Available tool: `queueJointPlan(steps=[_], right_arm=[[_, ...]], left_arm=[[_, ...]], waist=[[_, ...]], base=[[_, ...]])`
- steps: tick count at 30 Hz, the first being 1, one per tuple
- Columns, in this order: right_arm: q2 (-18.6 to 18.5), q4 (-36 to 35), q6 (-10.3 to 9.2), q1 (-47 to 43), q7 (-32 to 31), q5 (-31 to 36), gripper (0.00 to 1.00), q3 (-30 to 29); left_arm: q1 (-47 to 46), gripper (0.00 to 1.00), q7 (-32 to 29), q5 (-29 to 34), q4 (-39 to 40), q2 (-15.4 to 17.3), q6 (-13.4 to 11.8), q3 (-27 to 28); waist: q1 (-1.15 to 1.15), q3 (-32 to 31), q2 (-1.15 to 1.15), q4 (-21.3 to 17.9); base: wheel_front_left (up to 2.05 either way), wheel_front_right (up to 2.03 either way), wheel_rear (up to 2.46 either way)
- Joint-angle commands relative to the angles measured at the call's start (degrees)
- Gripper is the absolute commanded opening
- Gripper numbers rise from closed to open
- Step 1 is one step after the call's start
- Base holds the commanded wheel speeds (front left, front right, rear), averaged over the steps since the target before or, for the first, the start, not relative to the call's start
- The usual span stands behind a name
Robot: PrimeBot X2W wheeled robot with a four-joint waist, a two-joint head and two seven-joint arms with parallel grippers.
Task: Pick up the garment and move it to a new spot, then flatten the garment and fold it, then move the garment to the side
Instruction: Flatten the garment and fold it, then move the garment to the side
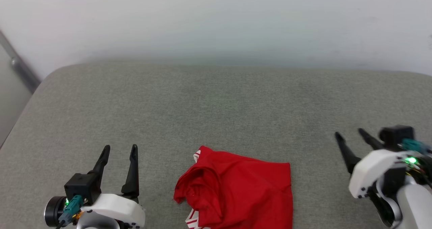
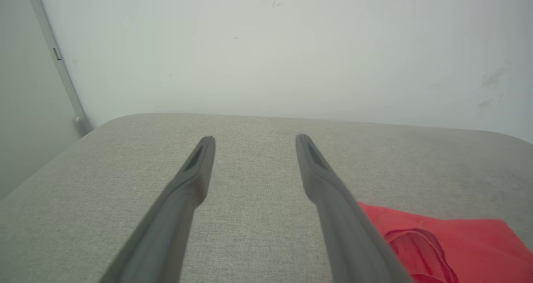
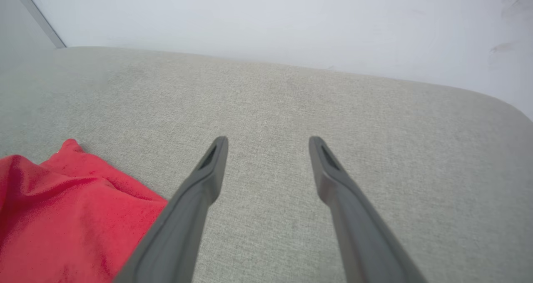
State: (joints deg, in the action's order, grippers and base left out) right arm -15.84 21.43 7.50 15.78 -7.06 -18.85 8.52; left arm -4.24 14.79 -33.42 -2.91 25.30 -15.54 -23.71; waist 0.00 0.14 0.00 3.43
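1. Shows a red garment lying on a grey fabric surface, low in the middle of the head view, between the two grippers and touching neither
2. Looks folded into a rough rectangle, with a bunched roll of cloth along its left side; runs off the bottom edge of the head view, near end cut off
3. Reveals slivers of red-and-white striped trim at the far left corner and near the bottom edge; keeps the shirt front folded out of sight
4. Places the left gripper at the lower left, fingers spread apart over bare fabric, holding nothing
5. Places the right gripper at the lower right, well apart from the garment, fingers likewise spread and empty; crops its arm at the right edge
6. Catches a red corner of the garment in each wrist view, partly behind a dark finger
7. Ends the surface at a pale wall, hazy and featureless
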Motion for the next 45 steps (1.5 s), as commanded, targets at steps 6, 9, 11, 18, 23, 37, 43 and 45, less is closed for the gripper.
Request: queueJointPlan(steps=[6,9,11,18,23,37,43,45], right_arm=[[7.6,-13.2,-0.02,-10.0,6.2,8.3,1.00,-11.8],[10.2,-19.7,-0.02,-14.3,7.3,9.8,1.00,-13.1],[11.3,-23.0,-0.02,-17.1,7.6,10.3,1.00,-12.8],[12.8,-29.9,-0.02,-22.7,6.1,11.7,1.00,-12.0],[13.0,-31.8,-0.02,-24.1,4.7,12.0,1.00,-11.7],[12.9,-28.9,-0.02,-23.2,-5.8,7.1,1.00,-15.8],[9.8,-18.8,-0.02,-19.0,-19.9,-3.9,1.00,-24.4],[9.8,-15.4,-0.02,-17.9,-24.8,-7.8,1.00,-26.2]], left_arm=[[2.0,1.00,0.4,0.7,-0.1,0.5,-1.0,1.6],[2.6,1.00,0.4,1.3,0.0,0.5,-1.1,1.8],[3.2,1.00,0.4,1.6,-0.2,0.6,-1.1,1.8],[4.6,1.00,0.5,2.2,-0.9,0.7,-0.8,1.5],[4.5,1.00,0.5,2.4,-1.5,0.5,-0.6,1.4],[2.5,1.00,0.5,3.2,-1.4,-1.1,0.4,3.3],[2.0,1.00,0.4,4.4,-0.6,-2.5,1.5,4.2],[1.8,1.00,0.4,4.8,-0.8,-3.0,1.9,4.3]], waist=[[0.00,-1.0,0.00,-1.9],[0.00,-1.4,0.00,-2.3],[0.00,-1.8,0.00,-2.5],[0.00,-2.8,0.00,-3.0],[0.00,-2.9,0.00,-3.1],[0.00,-1.9,0.00,-2.7],[0.00,-0.9,0.00,-0.4],[0.00,-0.4,0.00,0.7]], base=[[0.00,0.00,0.00],[0.00,0.00,0.00],[0.00,0.00,0.00],[0.00,0.00,0.00],[0.00,0.00,0.00],[0.00,0.00,0.00],[0.00,0.00,0.00],[0.00,0.00,0.00]])
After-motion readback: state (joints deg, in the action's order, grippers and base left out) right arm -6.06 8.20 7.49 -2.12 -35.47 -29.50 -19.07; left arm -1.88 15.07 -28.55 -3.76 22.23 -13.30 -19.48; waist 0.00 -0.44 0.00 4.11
